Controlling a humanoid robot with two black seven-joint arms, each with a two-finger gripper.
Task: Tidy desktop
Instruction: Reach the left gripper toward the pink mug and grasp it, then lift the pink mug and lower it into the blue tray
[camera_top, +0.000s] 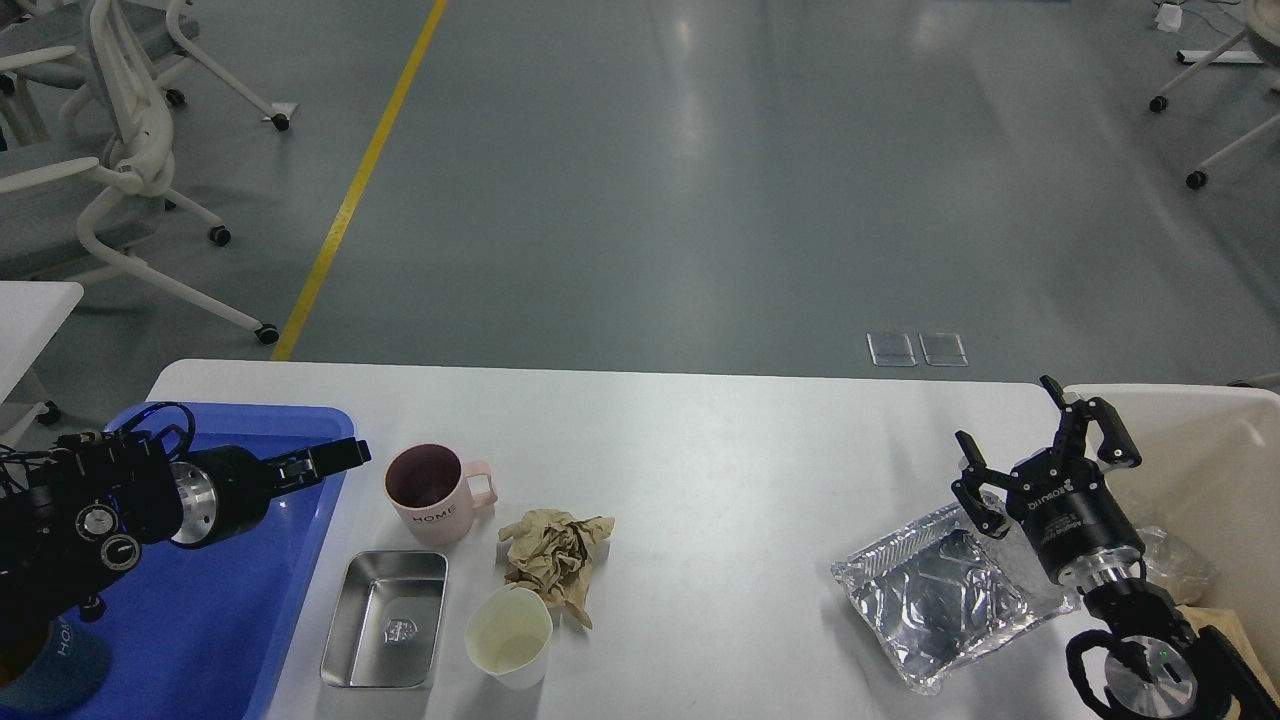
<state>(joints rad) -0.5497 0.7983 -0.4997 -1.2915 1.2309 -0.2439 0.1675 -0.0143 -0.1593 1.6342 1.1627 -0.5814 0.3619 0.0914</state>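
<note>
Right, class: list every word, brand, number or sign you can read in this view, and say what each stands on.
"HOME": on the side of the pink mug.
Emblem: stamped in the floor of the steel tray, too small to read.
White lettering: on the right pincer body, reading "ROBOTIQ".

Near the desk's left edge: blue tray (300, 520), pink mug (432, 495), steel tin (385, 620), crumpled brown paper (555, 550), paper cup (508, 636). Right edge: foil tray (930, 600), cream bin (1215, 470).

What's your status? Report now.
Left gripper over blue tray, empty, whether open or closed unclear. Right gripper open, empty. Desktop uncleared: mug, foil tray.
</note>
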